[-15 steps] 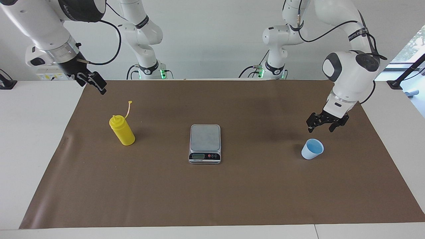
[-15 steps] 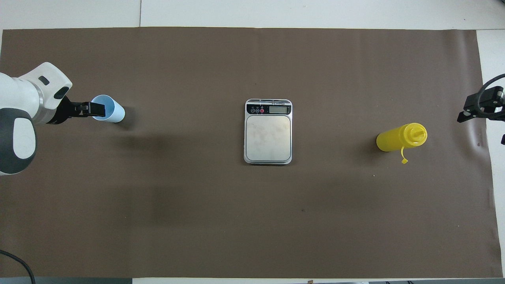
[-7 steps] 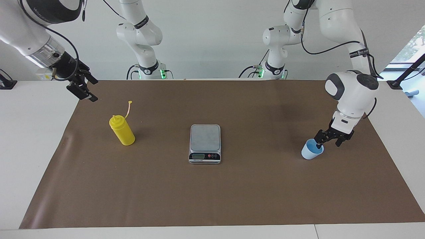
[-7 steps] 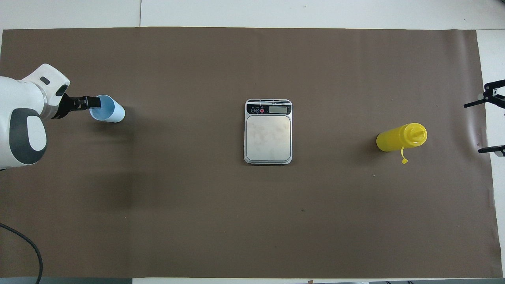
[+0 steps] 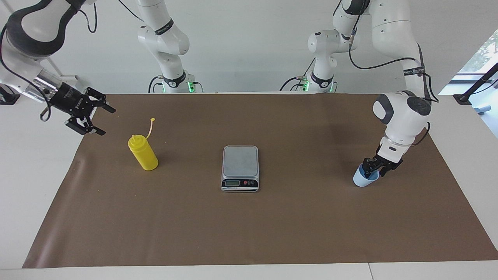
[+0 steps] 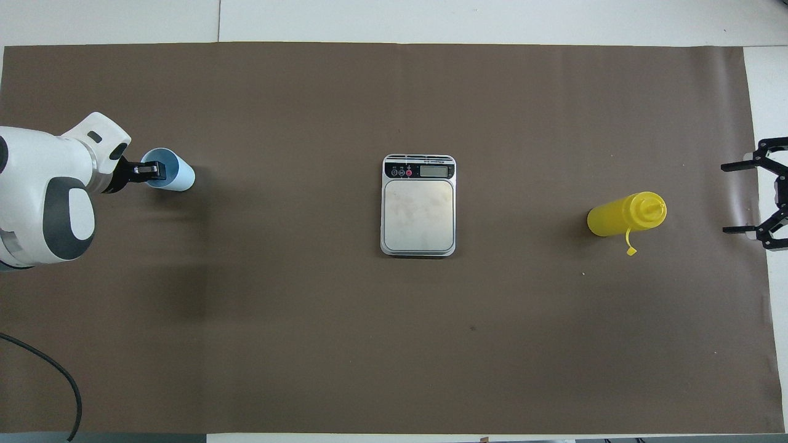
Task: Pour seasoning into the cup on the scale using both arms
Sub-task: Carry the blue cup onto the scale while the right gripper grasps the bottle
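Robotics lab: two white arms (image 5: 397, 112) bolted at a white worktop (image 5: 39, 163) under a brown paper sheet (image 5: 272, 225), bare white wall.

The worktop (image 5: 35, 186) is seen as smooth and white, covered by a matt brown paper-like sheet (image 5: 272, 225) with slight wrinkles at one edge. The bottle (image 5: 143, 152) is of yellow plastic with a soft sheen. The cup (image 5: 363, 178) is a matt pale blue outside; its material cannot be told. A brushed, dull metal platform is carried by the scale (image 5: 240, 160), with a glossy black front strip. The arms (image 5: 402, 112) are cased in glossy white plastic with black parts.
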Controlling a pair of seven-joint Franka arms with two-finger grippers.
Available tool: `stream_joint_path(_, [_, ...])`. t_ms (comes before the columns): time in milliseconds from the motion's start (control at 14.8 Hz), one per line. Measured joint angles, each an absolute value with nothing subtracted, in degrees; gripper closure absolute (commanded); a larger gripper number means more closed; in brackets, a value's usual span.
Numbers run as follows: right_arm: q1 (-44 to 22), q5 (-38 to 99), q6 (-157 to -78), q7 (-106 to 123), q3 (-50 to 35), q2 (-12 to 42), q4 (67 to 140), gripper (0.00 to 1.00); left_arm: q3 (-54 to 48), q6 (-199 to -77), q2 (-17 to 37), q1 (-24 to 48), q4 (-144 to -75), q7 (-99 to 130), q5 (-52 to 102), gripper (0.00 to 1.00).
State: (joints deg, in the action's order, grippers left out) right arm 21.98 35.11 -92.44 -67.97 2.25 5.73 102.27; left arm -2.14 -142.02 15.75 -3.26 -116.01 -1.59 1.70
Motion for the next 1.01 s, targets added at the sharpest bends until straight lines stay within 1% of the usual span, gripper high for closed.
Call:
stream_joint_path(135, [22.6,38.5,-93.0,-69.1,2.2,8.3,102.7,0.0,-2.3,-142.0,15.3,-3.0,-116.0,-1.4,1.7,1.0])
stream_joint_path(270, [23.5,41.3,-93.1,-69.1,2.2,10.3,103.5,0.0,-2.4,-140.5,13.8,-1.9,-116.0,0.3,1.7,1.0])
stream_joint_path(406, [24.3,42.1,-92.7,-65.8,2.2,12.5,104.0,0.0,-2.5,-136.9,11.2,-0.7,-115.9,1.7,1.7,1.0])
stream_joint_path(609, [27.7,45.0,-90.6,-54.3,2.2,18.1,104.5,0.0,-2.7,-130.9,6.8,2.8,-115.9,6.1,1.7,1.0])
stream_joint_path(811, [29.8,46.1,-88.8,-44.7,2.2,22.1,104.5,0.0,-3.0,-129.5,5.0,11.0,-116.0,16.0,1.7,1.0])
stream_joint_path(1014, [29.6,46.2,-89.8,-42.1,1.9,23.1,105.1,0.0,-3.2,-129.6,5.4,20.8,-115.5,27.3,1.4,1.0])
